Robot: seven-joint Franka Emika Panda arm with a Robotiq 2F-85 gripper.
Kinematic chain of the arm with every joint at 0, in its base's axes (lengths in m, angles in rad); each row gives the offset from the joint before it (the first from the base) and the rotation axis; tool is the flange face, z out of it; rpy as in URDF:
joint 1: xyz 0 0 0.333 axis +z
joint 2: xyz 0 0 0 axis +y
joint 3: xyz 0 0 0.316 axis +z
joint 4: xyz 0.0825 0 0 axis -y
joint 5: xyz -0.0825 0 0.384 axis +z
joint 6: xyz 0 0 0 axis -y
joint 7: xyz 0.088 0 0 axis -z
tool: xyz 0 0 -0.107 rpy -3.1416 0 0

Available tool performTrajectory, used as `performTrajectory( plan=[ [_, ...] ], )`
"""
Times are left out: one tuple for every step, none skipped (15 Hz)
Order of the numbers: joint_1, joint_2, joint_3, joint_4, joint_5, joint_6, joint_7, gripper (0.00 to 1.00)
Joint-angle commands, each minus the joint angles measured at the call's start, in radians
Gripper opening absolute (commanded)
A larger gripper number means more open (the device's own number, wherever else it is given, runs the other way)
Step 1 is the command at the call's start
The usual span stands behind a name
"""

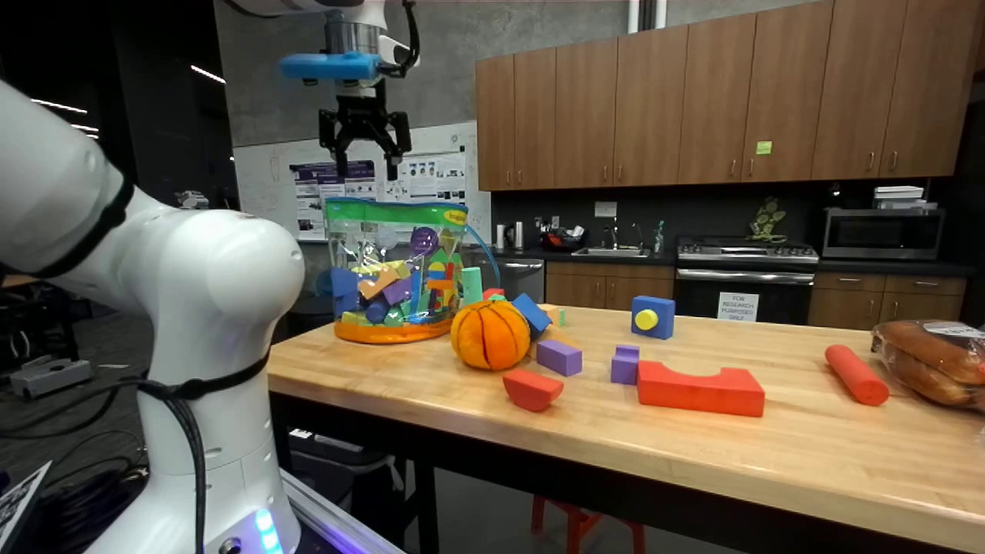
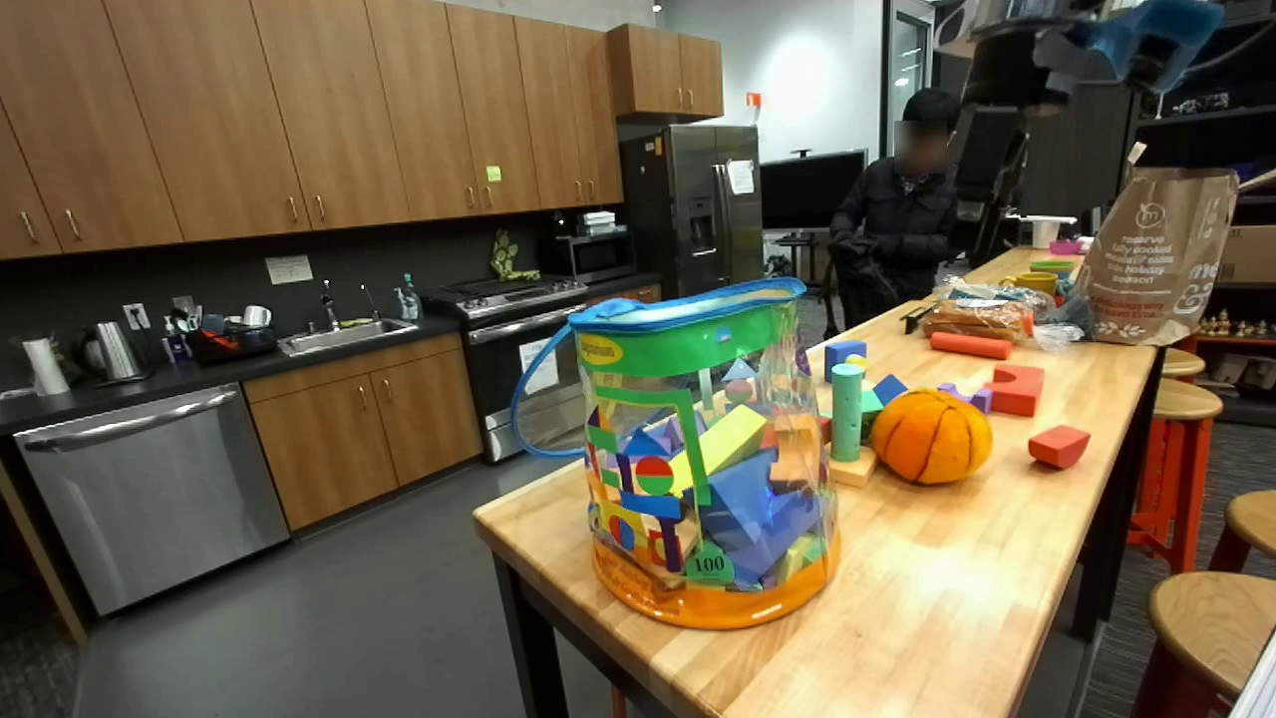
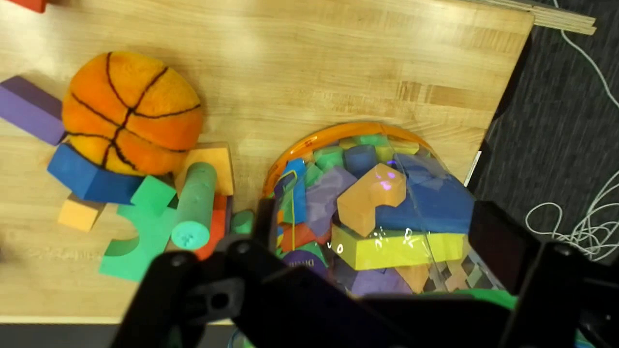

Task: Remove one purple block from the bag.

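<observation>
The clear plastic bag [image 1: 335, 231] stands upright at the table's end in both exterior views, with a green top band and an orange base [image 2: 698, 608]. It holds multicoloured blocks. In the wrist view a purple block [image 3: 325, 199] lies inside, seen through the plastic, beside an orange arch block. Another purple block [image 3: 379, 281] lies lower, partly covered by a long yellow block. A purple block in the bag also shows in an exterior view [image 1: 398, 292]. My gripper [image 1: 367, 165] is open and empty, above the bag's top. In the wrist view its fingers [image 3: 384, 232] are wide apart over the bag.
The orange ball [image 1: 490, 335] sits beside the bag, with a green cylinder [image 2: 846, 414] and loose blocks. Purple blocks [image 1: 559, 358], a red arch [image 1: 700, 390], a blue cube [image 1: 654, 315] and a red cylinder [image 1: 856, 375] lie farther along. A person [image 2: 902, 214] stands behind.
</observation>
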Motion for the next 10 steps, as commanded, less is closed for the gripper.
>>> performTrajectory(
  plan=[
    [0.007, 0.156, 0.048, 0.181, -0.032, -0.033, -0.018, 1.0],
    [0.01, 0.192, 0.066, 0.22, -0.04, -0.033, -0.016, 1.0],
    [0.014, 0.232, 0.086, 0.261, -0.048, -0.031, -0.014, 1.0],
    [0.017, 0.271, 0.107, 0.301, -0.057, -0.027, -0.012, 1.0],
    [0.02, 0.313, 0.129, 0.34, -0.066, -0.027, -0.006, 1.0],
    [0.02, 0.353, 0.15, 0.377, -0.08, -0.027, -0.003, 1.0],
    [0.019, 0.397, 0.175, 0.413, -0.101, -0.019, 0.007, 1.0],
    [0.017, 0.437, 0.197, 0.45, -0.125, -0.011, 0.012, 1.0],
    [0.016, 0.477, 0.217, 0.481, -0.15, 0.002, 0.02, 1.0],
    [0.016, 0.52, 0.237, 0.511, -0.179, 0.021, 0.03, 1.0]
  ],
)
